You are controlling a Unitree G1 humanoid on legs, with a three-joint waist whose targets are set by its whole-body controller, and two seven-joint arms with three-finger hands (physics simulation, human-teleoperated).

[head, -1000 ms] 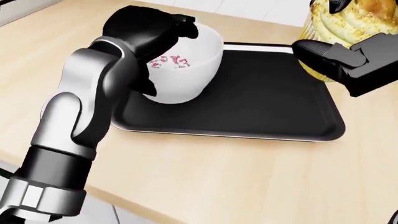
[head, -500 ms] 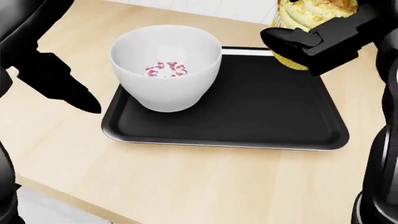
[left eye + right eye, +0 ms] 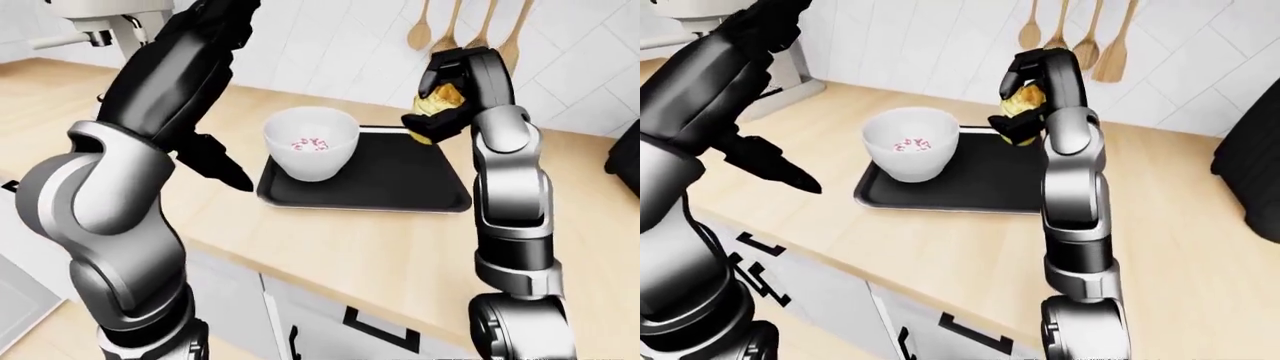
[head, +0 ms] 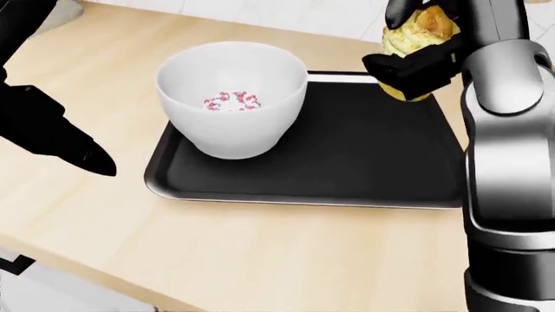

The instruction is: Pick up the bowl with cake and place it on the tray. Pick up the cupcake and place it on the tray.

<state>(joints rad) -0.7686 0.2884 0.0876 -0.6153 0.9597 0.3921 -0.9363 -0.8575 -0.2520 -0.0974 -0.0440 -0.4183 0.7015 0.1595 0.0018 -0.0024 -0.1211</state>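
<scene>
The white bowl (image 4: 232,133) with pink-sprinkled cake inside stands upright on the left part of the black tray (image 4: 347,156). My left hand (image 4: 60,136) hangs open over the wooden counter, left of the tray and apart from the bowl. Its dark fingers (image 3: 215,161) point down toward the counter. My right hand (image 4: 409,64) is shut on the yellow cupcake (image 4: 416,29) and holds it in the air above the tray's upper right corner. The same cupcake (image 3: 1020,101) shows clear of the tray surface in the right-eye view.
The light wooden counter (image 4: 260,247) carries the tray; its near edge runs along the bottom left of the head view. A stand mixer (image 3: 100,22) sits at the top left, wooden spoons (image 3: 470,30) hang on the tiled wall, and a black appliance (image 3: 1252,172) stands at right.
My left hand let go of the bowl and drew back to the left, leaving the bowl on the tray. My right hand moved the cupcake leftward and lower, above the tray's corner.
</scene>
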